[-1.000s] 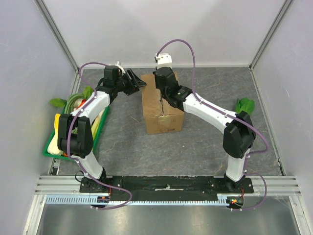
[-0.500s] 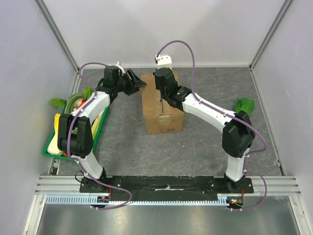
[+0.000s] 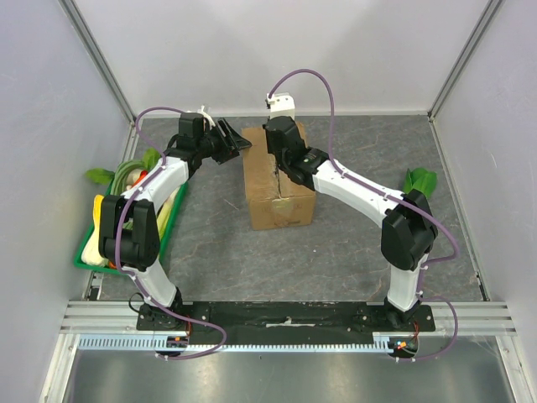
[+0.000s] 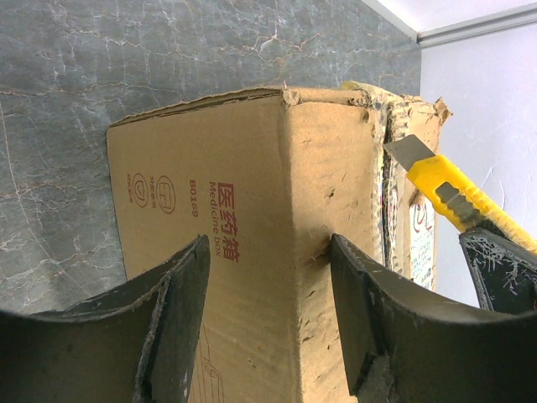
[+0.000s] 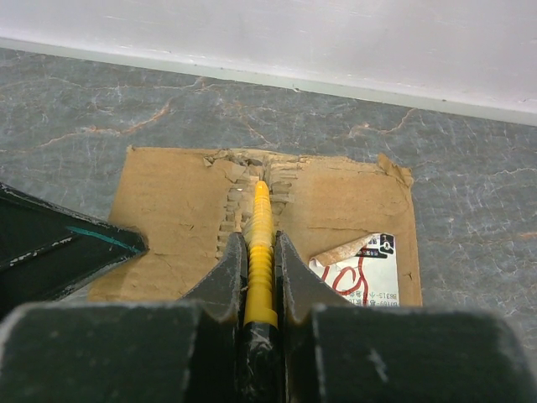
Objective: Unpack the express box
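Right wrist, centre: my right gripper (image 5: pixel 258 245) clenches yellow utility knife (image 5: pixel 261 290); keep blade (image 4: pixel 409 151) shallow along brown cardboard express box (image 5: pixel 168 201) seam (image 5: pixel 252 164); left gripper (image 4: pixel 268 256) gapes.

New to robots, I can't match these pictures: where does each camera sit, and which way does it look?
Top external: fixed above and behind the arms, looking down on the table; the left arm and right arm show whole, flanking the cardboard box.
Left wrist: on the left arm, facing the box's corner side-on; the open left gripper frames it.
Right wrist: on the right arm, looking along the right gripper, shut on a yellow utility knife at the box's top seam.
Both wrist views share box and knife.
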{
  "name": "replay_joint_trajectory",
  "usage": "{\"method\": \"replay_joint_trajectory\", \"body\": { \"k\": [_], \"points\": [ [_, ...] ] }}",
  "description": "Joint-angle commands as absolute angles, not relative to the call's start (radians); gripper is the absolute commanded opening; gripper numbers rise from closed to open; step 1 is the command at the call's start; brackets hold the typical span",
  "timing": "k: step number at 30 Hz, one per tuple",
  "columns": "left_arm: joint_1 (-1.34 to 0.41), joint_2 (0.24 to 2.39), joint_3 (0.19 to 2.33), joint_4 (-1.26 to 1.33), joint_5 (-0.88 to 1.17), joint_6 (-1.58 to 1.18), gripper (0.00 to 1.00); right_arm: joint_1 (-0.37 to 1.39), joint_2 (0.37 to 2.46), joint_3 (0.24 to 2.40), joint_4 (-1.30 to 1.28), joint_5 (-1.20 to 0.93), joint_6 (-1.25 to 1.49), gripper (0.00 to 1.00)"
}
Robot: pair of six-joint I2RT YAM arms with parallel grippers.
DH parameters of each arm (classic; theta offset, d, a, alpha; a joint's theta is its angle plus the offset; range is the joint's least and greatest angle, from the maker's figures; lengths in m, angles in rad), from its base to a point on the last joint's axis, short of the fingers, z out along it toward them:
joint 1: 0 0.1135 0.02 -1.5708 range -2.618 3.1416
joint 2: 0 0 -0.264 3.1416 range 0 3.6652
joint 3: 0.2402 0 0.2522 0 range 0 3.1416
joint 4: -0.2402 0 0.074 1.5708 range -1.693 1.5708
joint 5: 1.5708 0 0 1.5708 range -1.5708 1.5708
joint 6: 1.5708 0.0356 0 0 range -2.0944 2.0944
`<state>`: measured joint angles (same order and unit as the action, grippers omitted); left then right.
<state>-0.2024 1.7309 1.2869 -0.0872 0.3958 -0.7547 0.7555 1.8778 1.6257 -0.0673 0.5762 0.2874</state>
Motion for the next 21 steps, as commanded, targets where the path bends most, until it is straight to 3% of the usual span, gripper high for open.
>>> {"method": "replay_joint_trajectory", "body": {
  "k": [1,8,18,21],
  "points": [
    [-0.199,1.759,1.270,-0.104,0.360,-0.758,0.64,0.752,1.884,1.618,-0.095,0.603,0.298,0.00],
    [-0.198,1.764,1.273,-0.104,0.364,-0.767,0.62,0.752,1.881,1.620,-0.153,0.598,0.307,0.00],
    [-0.199,1.787,1.281,-0.107,0.362,-0.810,0.26,0.770,1.861,1.638,-0.336,0.557,0.374,0.00],
    [-0.199,1.786,1.270,-0.095,0.357,-0.836,0.23,0.772,1.855,1.675,-0.391,0.535,0.419,0.00]
  ]
}}
